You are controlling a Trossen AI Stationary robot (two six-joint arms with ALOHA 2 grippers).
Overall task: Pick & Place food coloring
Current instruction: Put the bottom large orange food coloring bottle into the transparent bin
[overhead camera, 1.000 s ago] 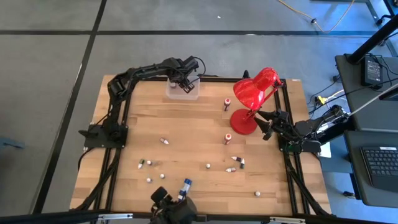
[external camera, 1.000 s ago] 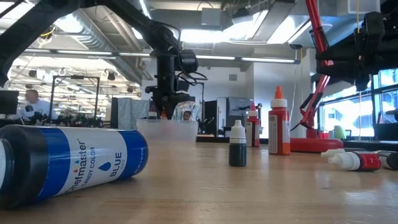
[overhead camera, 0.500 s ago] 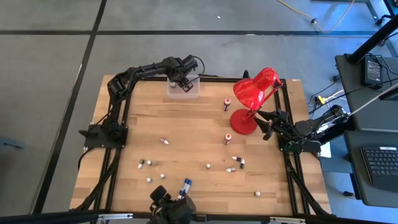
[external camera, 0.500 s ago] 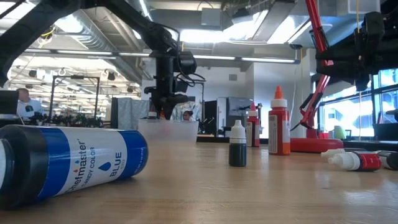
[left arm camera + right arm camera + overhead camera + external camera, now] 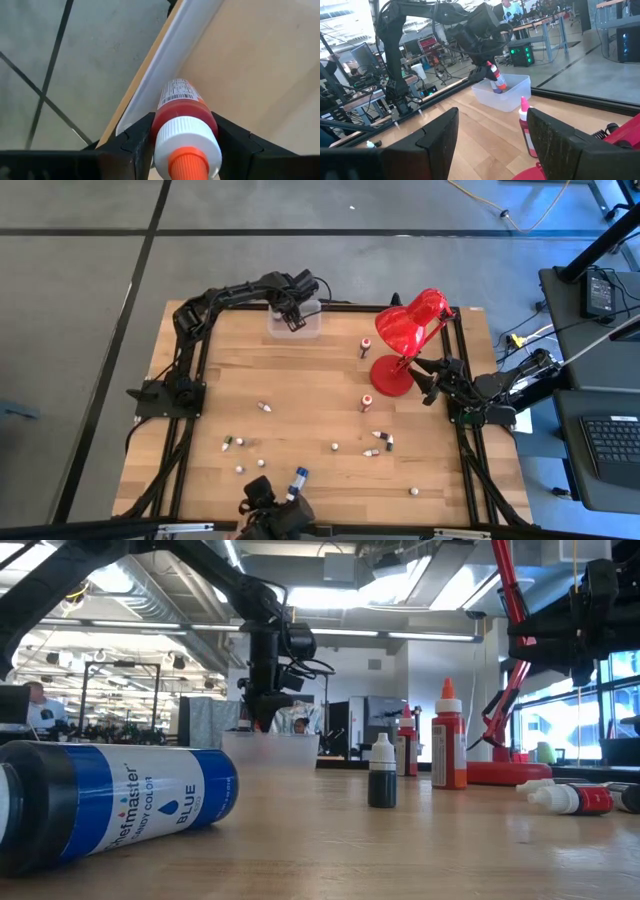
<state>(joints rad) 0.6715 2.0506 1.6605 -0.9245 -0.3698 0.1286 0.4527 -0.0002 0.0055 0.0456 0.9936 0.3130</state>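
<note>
I have the left gripper [image 5: 293, 318] over the clear plastic box [image 5: 296, 328] at twelve o'clock on the table [image 5: 300, 395]. Its dark fingers [image 5: 132, 145] pinch a red food coloring bottle [image 5: 181, 117] across the shoulder just under the ribbed white cap, orange nozzle toward the wrist. From the right wrist view the bottle [image 5: 496, 80] hangs tilted inside the box's rim.

I judge it light, stiff and smooth plastic, round in section, so it could roll or twist between flat pads; gripping at the shoulder under the cap suits it. The paper label gives a little friction.

More bottles lie scattered from four to seven o'clock, with a long blue bottle [image 5: 110, 800] on its side near six. Those tiny ones will skid on the varnished wood.

My right gripper [image 5: 432, 385] waits at three o'clock beside the red desk lamp [image 5: 405, 340], fingers spread, holding nothing.
</note>
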